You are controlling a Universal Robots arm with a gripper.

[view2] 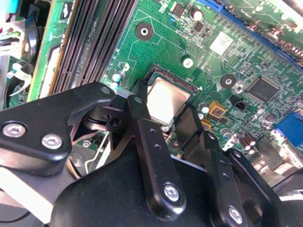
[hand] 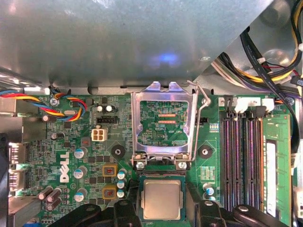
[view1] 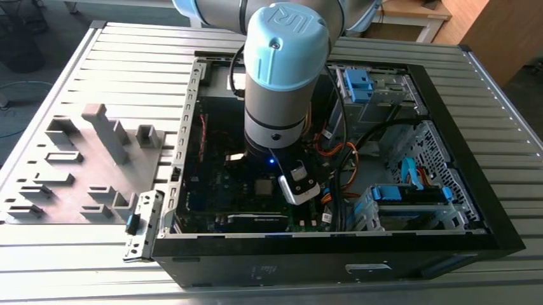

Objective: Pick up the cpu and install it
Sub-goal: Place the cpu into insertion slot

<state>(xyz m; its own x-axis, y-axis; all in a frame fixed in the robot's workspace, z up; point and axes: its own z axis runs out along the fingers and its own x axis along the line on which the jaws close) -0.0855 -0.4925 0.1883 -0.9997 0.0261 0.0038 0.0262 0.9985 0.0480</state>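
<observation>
While the arm (view1: 276, 82) reaches down into the open computer case (view1: 254, 270) on the slatted tabletop (view1: 85, 279), the end effector (hand: 163, 208) hovers low over the green motherboard (hand: 61, 142). Its two black fingers (view2: 142, 123) are spread apart, one on each side of the cpu (hand: 162, 198), and grip it. The cpu lies flat in its square socket, silvery top up. In the first wrist view a finger shows close against each side of it. Just beside the socket the metal hold-down frame (hand: 163, 120) is swung open, its wire lever (hand: 201, 109) raised alongside. Long black memory slots (hand: 236, 156) run near the socket. In the exterior view, a grey tray (view1: 76, 171) of blocks lies on the tabletop at nine o'clock from the case, and the cpu sits at six o'clock from the arm's lower end.
</observation>
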